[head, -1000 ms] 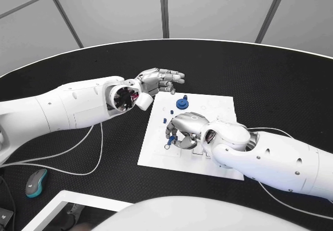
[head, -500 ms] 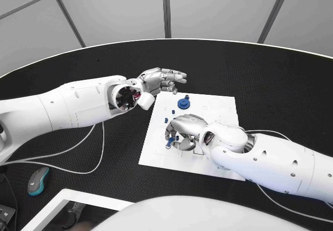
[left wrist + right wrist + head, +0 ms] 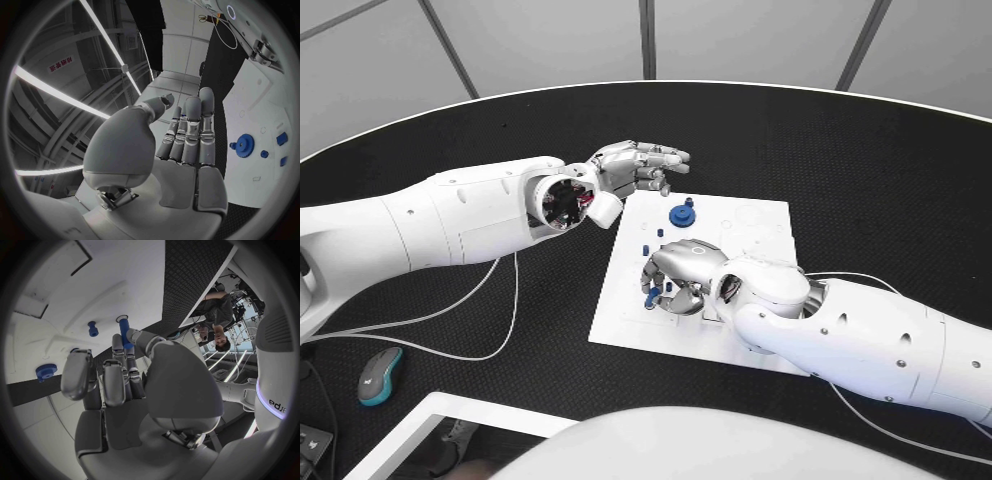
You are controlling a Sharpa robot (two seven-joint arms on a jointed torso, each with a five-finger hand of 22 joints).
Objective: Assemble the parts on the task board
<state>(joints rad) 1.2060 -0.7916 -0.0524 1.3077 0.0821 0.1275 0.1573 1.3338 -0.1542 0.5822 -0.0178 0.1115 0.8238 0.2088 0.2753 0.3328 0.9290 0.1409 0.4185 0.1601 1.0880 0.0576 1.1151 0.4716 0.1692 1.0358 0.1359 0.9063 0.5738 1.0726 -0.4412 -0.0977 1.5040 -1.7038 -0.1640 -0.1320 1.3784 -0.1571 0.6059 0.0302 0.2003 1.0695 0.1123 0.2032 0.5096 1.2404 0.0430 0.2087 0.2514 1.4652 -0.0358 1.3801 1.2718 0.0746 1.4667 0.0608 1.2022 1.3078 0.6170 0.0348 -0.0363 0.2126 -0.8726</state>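
Starting at the left, the left hand (image 3: 640, 166) hangs just off the far left corner of the task board (image 3: 754, 222), holding nothing, its fingers (image 3: 190, 131) straight and close together. On the worktop (image 3: 877, 180) near its left edge lies a small teal and grey device (image 3: 375, 378), well apart from the work, and white cables (image 3: 488, 320) loop beside the board's left side; neither seems likely to get in the way.

On the board, a blue gear (image 3: 681, 213) sits near the far edge, with small blue pegs (image 3: 280, 139) just beside it.

The right hand (image 3: 678, 270) is low over the board's left half, pinching a blue pin (image 3: 124, 331) between thumb and fingers. The pin looks like a light, stiff, smooth plastic piece, so I judge that it could slip or tilt if held loosely; a hold near its upper end should leave the tip free for seating. A second blue peg (image 3: 92, 328) stands close by and could be knocked.
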